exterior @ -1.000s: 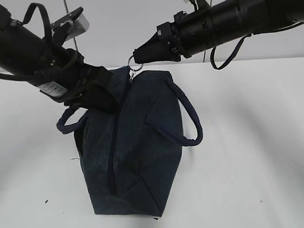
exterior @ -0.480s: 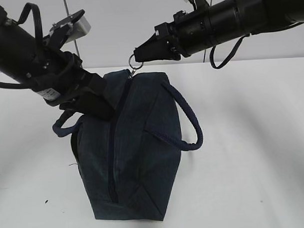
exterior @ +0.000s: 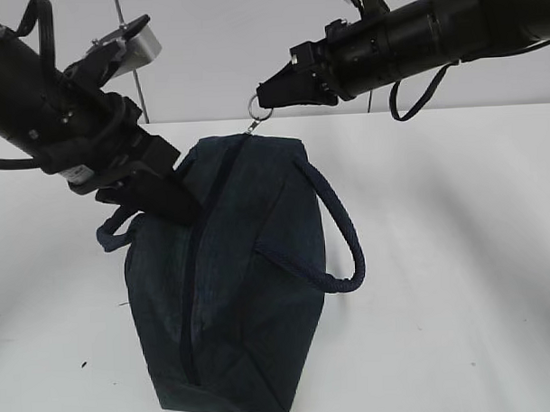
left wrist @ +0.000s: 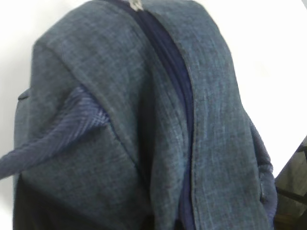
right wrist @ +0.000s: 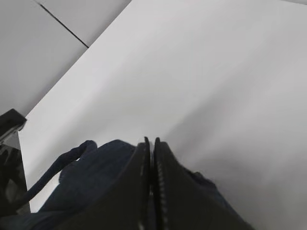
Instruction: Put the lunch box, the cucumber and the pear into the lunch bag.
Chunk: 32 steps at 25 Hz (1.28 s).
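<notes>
The lunch bag stands on the white table, its dark navy body leaning a little, with the zipper running as a dark line from its top edge down the face toward the camera. One rounded strap handle loops out on the bag's right side; the other handle shows at the left, partly hidden behind the left arm.

The right arm comes in from the upper right, stretched out nearly level with a slight downward tilt. The right gripper sits just above the bag's top corner, its jaws pressed together on the metal ring pull, which hangs from its tip with the short link below leading to the zipper's end. In the right wrist view the two fingers lie flat against each other, the bag's fabric below them (the ring itself is hidden there).

The left arm slants down from the upper left, wrist bent toward the bag. The left gripper presses against the bag's upper left side and is closed; whether it pinches the fabric cannot be told. The left wrist view is filled with the bag's fabric and the closed zipper line.
</notes>
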{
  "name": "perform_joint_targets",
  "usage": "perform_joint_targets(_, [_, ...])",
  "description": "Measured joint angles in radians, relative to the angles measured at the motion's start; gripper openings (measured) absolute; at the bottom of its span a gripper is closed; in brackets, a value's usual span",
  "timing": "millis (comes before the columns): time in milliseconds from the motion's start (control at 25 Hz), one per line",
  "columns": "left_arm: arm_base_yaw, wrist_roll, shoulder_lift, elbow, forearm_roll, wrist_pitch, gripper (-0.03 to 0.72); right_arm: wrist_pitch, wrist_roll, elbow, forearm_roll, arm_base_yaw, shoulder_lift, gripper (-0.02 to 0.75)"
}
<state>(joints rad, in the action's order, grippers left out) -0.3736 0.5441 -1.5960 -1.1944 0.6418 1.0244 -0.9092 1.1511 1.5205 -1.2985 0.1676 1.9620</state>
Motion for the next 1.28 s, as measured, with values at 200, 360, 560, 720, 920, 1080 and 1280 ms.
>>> perform_joint_targets(200, [0.000,0.003,0.018,0.000,-0.020,0.006,-0.006,-0.016,-0.028,0.062,0.013,-0.008,0.057,0.006])
perform_joint_targets(360, [0.000,0.003,0.024,0.000,-0.032,0.016,-0.006,-0.033,-0.050,0.076,0.015,-0.008,0.098,0.006])
perform_joint_targets(560, [0.000,0.003,0.024,0.000,-0.032,0.008,-0.001,-0.051,-0.057,0.077,0.015,-0.010,0.110,0.006])
perform_joint_targets(720, [0.000,0.001,0.025,-0.047,-0.046,0.026,0.116,-0.063,-0.057,0.077,0.015,-0.012,0.110,0.006])
perform_joint_targets(920, [0.000,-0.101,0.041,-0.157,-0.134,0.058,0.362,-0.075,-0.059,0.077,0.017,-0.012,0.110,0.006])
perform_joint_targets(1080, [0.000,-0.145,0.040,-0.216,-0.167,0.013,0.404,-0.076,-0.059,0.077,0.017,-0.012,0.110,0.006])
perform_joint_targets(1280, [0.000,-0.151,-0.039,-0.288,-0.176,-0.015,0.408,-0.076,-0.059,0.077,0.017,-0.012,0.110,0.006])
